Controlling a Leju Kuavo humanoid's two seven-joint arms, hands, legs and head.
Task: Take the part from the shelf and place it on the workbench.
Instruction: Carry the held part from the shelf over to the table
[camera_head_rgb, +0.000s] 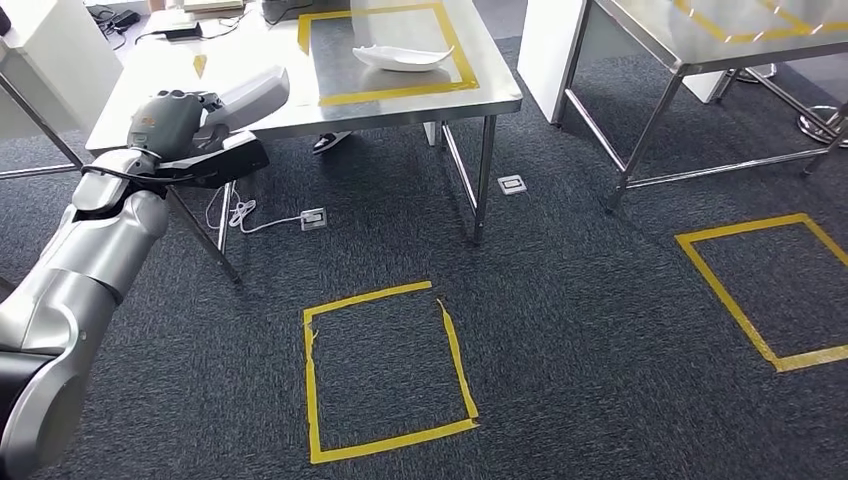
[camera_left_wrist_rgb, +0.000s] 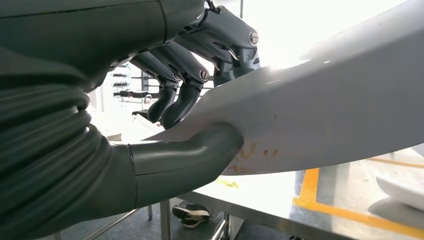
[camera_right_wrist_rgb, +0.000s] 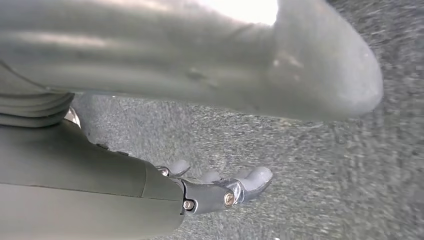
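Part (camera_left_wrist_rgb: 320, 115) white, pinched between thumb and fingers (camera_left_wrist_rgb: 185, 95) of left hand (camera_head_rgb: 190, 130), held over near edge of workbench (camera_head_rgb: 300, 105); right hand (camera_right_wrist_rgb: 220, 192) fingers apart, holding nothing, above carpet (camera_right_wrist_rgb: 325, 175)

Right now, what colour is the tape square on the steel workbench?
Yellow tape square on the steel workbench; head view shows it best.

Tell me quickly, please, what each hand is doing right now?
Left hand: holding the white part, thumb on one face and fingers on the other.
Right hand: holding nothing, fingers apart.
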